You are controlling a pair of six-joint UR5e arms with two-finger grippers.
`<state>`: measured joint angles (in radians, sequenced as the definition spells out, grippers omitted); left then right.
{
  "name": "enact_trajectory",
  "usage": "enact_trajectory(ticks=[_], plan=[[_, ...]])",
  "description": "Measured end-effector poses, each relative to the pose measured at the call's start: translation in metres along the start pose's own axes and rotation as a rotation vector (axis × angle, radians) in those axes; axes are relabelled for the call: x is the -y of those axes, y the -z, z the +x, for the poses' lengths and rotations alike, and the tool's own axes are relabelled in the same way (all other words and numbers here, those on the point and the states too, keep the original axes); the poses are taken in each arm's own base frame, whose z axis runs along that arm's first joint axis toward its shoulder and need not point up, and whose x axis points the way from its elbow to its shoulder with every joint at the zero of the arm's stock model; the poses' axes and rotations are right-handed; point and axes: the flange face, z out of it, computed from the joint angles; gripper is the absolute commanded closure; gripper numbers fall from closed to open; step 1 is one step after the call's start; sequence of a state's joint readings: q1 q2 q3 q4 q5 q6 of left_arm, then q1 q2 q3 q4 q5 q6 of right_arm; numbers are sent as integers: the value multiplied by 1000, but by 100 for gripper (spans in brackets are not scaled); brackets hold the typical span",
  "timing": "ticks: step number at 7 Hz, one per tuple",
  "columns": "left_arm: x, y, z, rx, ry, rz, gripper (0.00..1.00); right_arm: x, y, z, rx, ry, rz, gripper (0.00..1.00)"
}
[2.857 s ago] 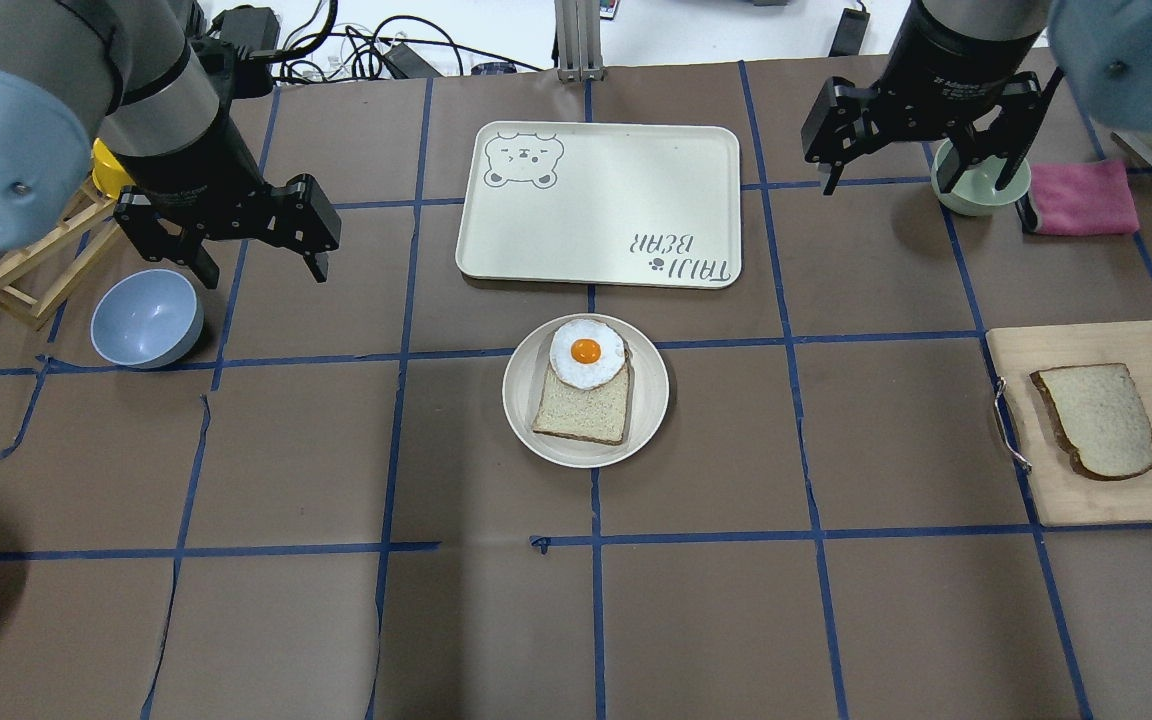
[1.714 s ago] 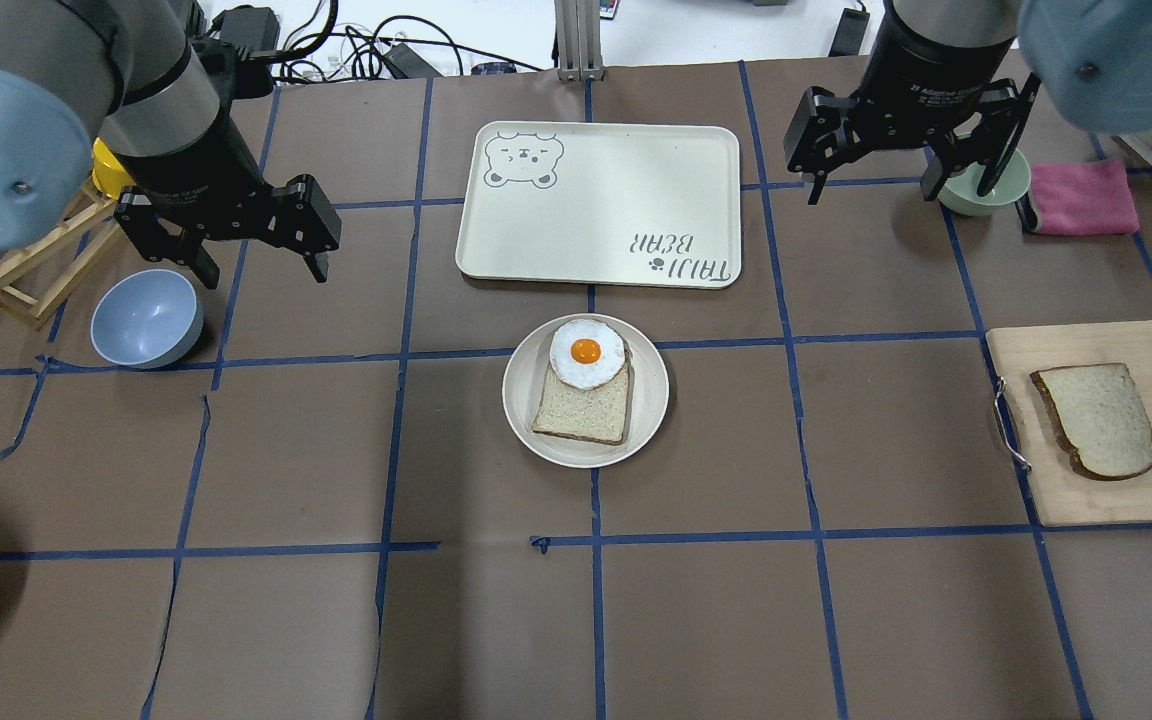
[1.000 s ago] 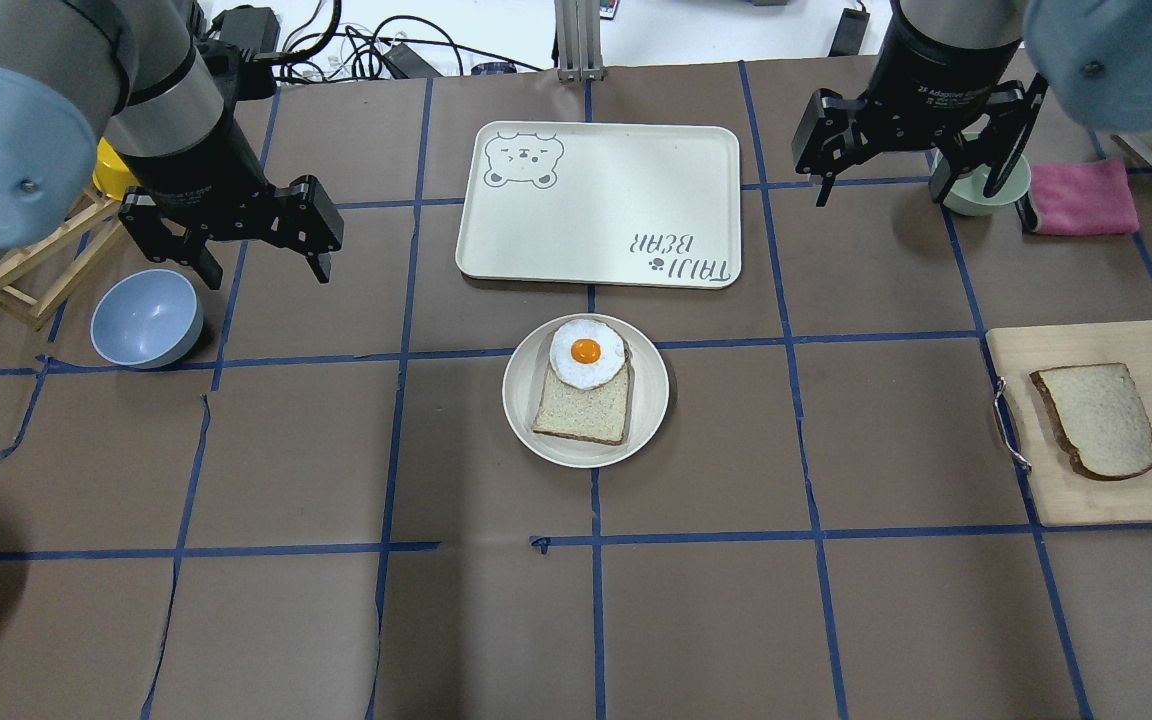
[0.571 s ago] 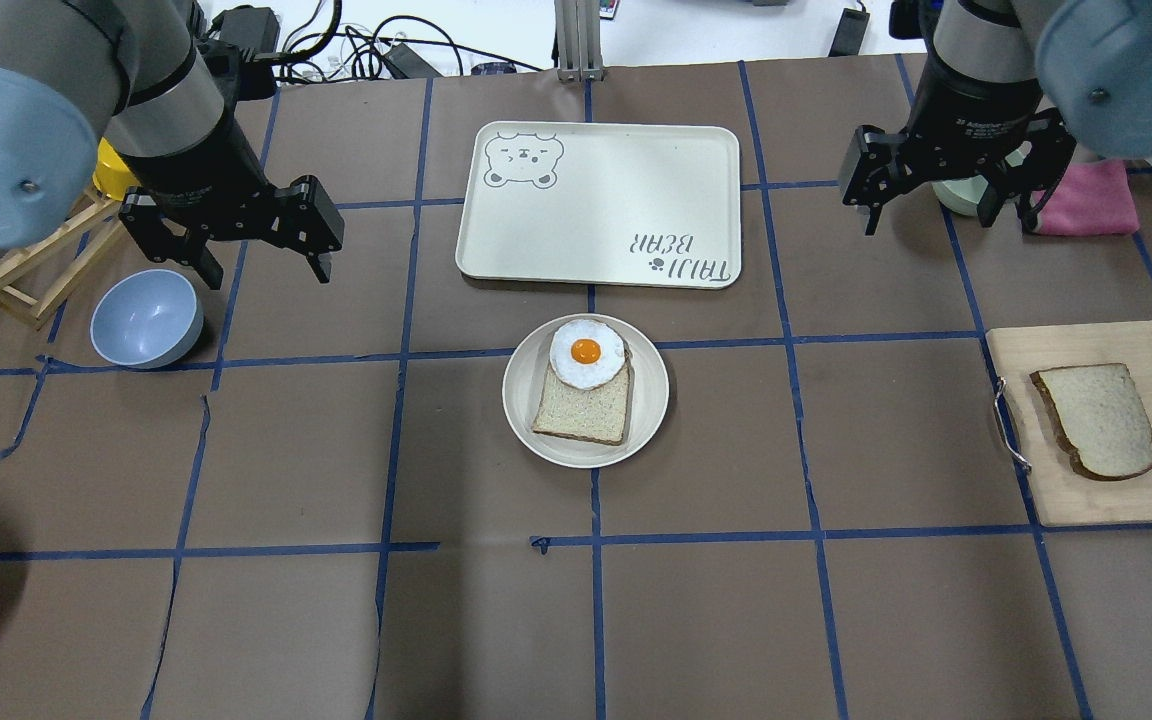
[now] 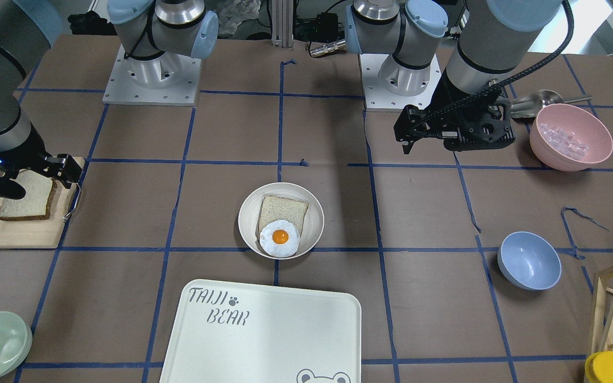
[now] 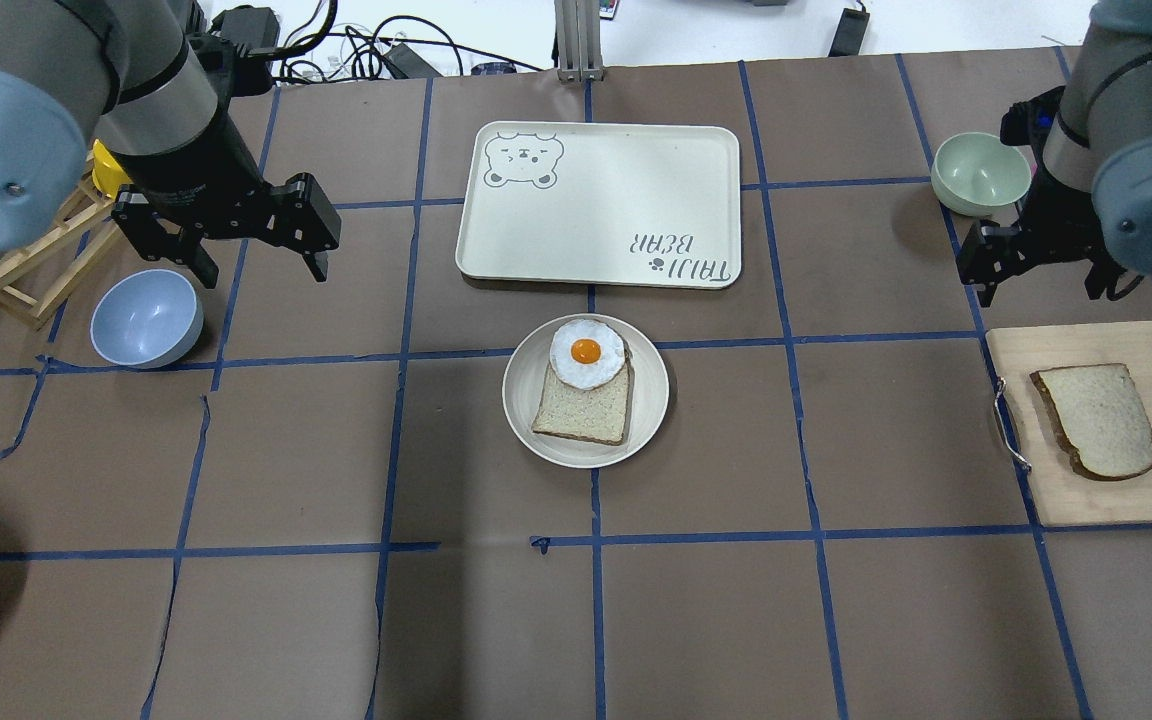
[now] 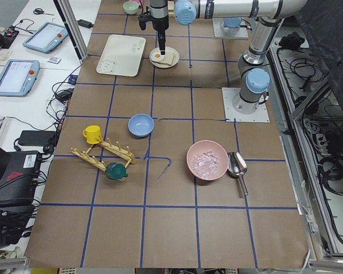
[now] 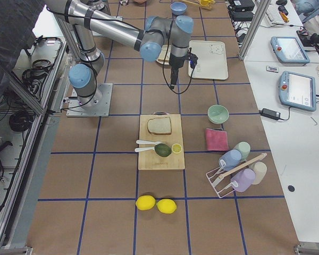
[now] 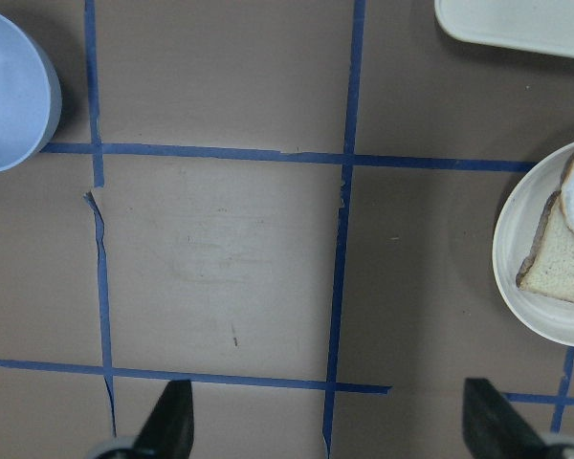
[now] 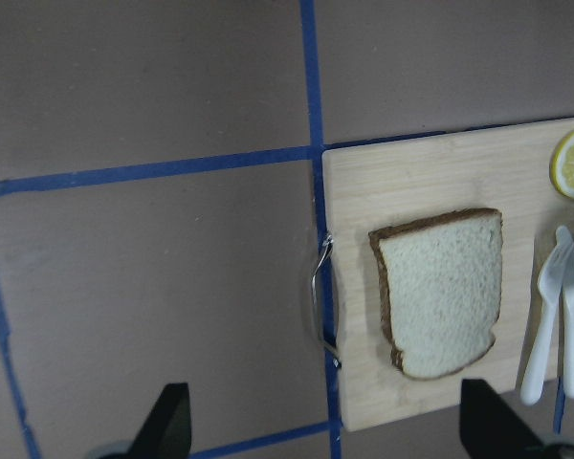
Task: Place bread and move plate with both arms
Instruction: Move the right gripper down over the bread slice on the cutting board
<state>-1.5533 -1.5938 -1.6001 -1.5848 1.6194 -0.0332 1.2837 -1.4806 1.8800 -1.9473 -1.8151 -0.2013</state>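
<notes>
Where blue tape point(image 6: 236, 549) grids brown paper point(image 6: 716, 620), the plate point(image 6: 648, 396) rests.

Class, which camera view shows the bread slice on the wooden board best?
The right wrist view: the bread lies whole, large and unblocked. Overhead and right-side views show it smaller; the front view partly hides it.

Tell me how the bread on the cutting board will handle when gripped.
The bread looks thin and soft-crumbed, so it probably sags and dents when pinched. Flat on the cutting board, it likely won't roll.
</notes>
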Motion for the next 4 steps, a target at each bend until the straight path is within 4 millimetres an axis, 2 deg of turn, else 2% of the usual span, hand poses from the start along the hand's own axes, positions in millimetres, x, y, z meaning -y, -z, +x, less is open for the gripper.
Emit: enact_trajectory(ticks=[2,3,4], plan=[[-1,1,1,-1,-1,1,0,-5,-84,24,-24,56,38,20],[-2,2,1,-1,-2,4,0,-7,-114,29,-41,99,50,27],[-3,4,1,0,-2,7,0,-8,-130,32,-52,132,50,40]])
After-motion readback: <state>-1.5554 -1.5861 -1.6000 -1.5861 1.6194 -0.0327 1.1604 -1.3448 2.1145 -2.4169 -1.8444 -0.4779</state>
